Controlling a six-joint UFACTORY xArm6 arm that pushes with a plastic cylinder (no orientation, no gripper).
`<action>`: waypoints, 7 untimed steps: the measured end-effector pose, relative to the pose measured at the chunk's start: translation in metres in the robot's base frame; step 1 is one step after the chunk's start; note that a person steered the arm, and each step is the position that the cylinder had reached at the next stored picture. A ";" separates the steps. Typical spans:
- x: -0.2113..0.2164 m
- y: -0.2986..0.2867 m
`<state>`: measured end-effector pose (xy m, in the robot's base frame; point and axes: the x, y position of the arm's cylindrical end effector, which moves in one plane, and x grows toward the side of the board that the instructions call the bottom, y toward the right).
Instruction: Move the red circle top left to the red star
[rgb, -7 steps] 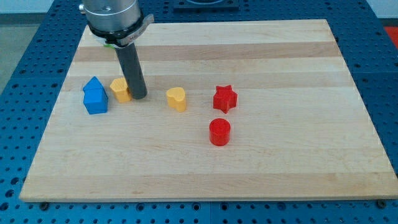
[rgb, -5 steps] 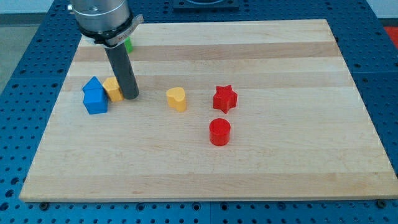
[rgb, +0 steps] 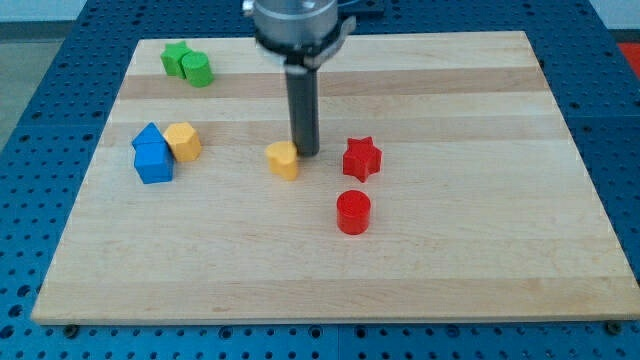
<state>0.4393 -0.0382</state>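
The red circle (rgb: 353, 212) lies on the wooden board (rgb: 450, 270) just below and slightly left of the red star (rgb: 361, 159). My tip (rgb: 306, 152) stands between a yellow block (rgb: 284, 160) and the red star, close against the yellow block's upper right side. The tip is above and to the left of the red circle, apart from it.
A blue block (rgb: 152, 154) and a second yellow block (rgb: 183, 141) sit together at the view's left. Two green blocks (rgb: 188, 65) lie near the top left corner. The arm's body hangs over the board's top middle.
My tip has moved right, from beside the left yellow block to beside the middle yellow block. The left yellow block ended pushed against the blue block. The green blocks are now uncovered.
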 end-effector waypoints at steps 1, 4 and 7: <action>0.011 0.000; 0.011 -0.039; 0.011 -0.086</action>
<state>0.4505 -0.1242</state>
